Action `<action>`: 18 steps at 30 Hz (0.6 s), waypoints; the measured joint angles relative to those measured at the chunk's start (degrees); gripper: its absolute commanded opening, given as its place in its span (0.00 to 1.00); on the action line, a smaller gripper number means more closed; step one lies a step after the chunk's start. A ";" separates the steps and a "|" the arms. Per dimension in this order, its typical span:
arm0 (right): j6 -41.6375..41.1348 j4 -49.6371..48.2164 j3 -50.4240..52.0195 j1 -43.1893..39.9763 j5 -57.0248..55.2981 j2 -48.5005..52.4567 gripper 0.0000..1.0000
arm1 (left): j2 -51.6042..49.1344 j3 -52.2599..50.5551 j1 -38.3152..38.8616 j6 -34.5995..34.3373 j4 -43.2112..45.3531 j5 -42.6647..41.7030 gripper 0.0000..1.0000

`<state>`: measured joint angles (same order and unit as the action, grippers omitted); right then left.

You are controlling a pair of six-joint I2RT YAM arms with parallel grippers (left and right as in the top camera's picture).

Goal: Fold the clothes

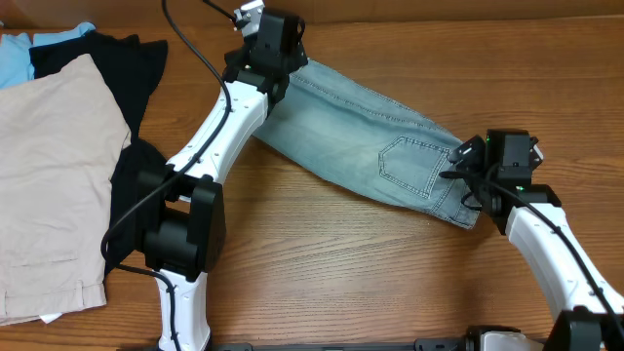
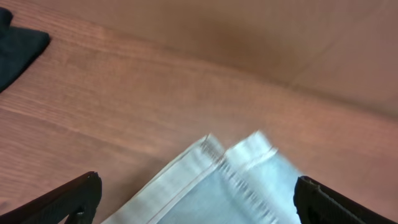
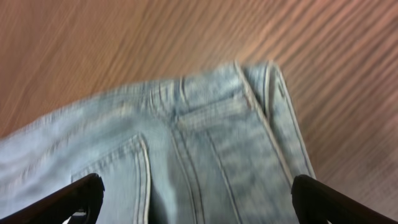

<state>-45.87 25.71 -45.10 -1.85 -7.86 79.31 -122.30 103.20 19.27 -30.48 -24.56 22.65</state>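
The light blue denim shorts (image 1: 375, 136) lie folded lengthwise in a long strip across the wooden table, a stitched back pocket facing up near the right end. My left gripper (image 1: 276, 73) is open over the hemmed leg ends (image 2: 214, 180) at the strip's far left end. My right gripper (image 1: 466, 166) is open over the waistband end (image 3: 217, 155), with the back pocket seam between its fingers. In both wrist views the fingertips stand wide apart with denim between them.
Larger beige shorts (image 1: 49, 185) lie at the left on a black garment (image 1: 127, 68), with a light blue cloth (image 1: 24, 54) at the far left corner. A cardboard wall (image 2: 249, 37) runs along the table's back edge.
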 measured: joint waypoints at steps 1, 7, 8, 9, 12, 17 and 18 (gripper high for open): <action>0.76 1.03 -0.20 0.00 0.94 -0.63 1.00 | 0.00 0.00 0.00 1.38 -0.81 -0.42 1.00; 7.63 2.05 -2.36 0.72 10.25 -3.45 1.00 | 0.02 0.00 0.00 7.74 -6.56 -4.61 1.00; 8.57 2.19 -2.47 1.22 11.15 -3.41 1.00 | 0.02 0.00 0.00 8.24 -7.02 -5.05 1.00; 9.49 2.19 -2.47 1.90 11.96 -3.17 1.00 | 0.02 0.00 0.00 8.50 -7.34 -5.42 1.00; 11.56 1.86 -2.47 4.35 13.49 -0.55 0.99 | 0.00 0.00 0.00 9.31 -8.02 -6.19 1.00; 12.11 0.90 -2.49 7.48 15.30 8.50 0.89 | 0.02 0.00 -0.02 9.75 -8.55 -6.54 1.00; 11.91 0.79 -2.49 7.85 15.37 10.27 0.89 | 0.02 0.00 -0.17 9.75 -8.55 -6.62 1.00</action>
<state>-33.95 26.50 -47.59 6.00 7.51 89.58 -122.28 103.20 19.09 -20.73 -33.10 16.03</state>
